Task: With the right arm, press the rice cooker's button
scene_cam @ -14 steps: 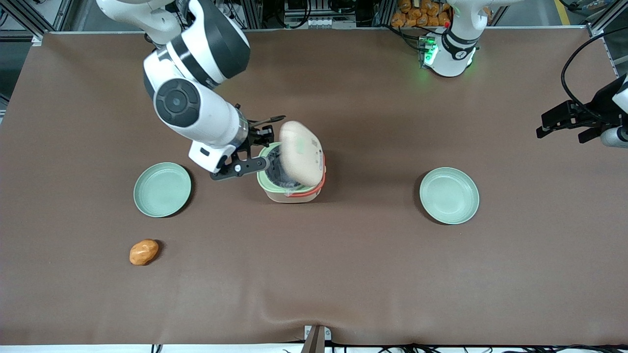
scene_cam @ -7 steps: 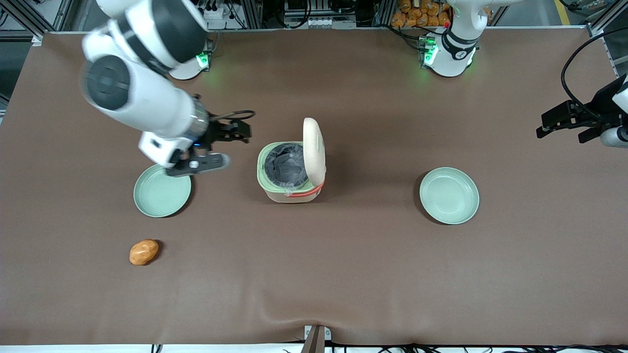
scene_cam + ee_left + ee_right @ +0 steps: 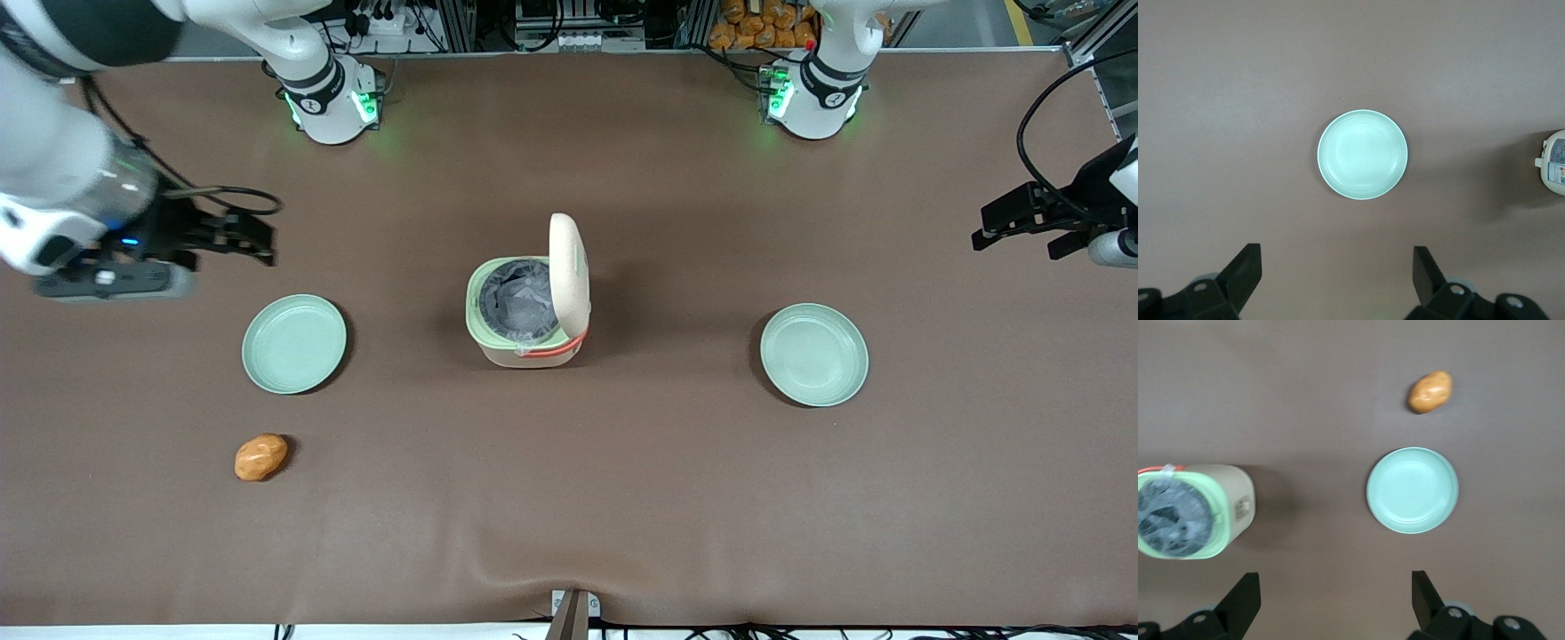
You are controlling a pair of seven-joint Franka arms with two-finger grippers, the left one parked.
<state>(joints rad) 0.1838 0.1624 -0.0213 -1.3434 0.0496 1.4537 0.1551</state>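
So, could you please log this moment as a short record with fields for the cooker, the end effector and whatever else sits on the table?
rice cooker: mid-table, lid standing upright, dark liner showing inside
button: not identifiable
end effector: open, holding nothing, at the working arm's end of the table, well clear of the cooker
plates: one toward the working arm's end, one toward the parked arm's end, both bare
orange-brown lump: nearer the front camera than the first plate

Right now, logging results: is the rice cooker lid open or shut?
Open: the rice cooker lid stands upright, baring the pot. The gripper, open, hangs toward the working arm's end.
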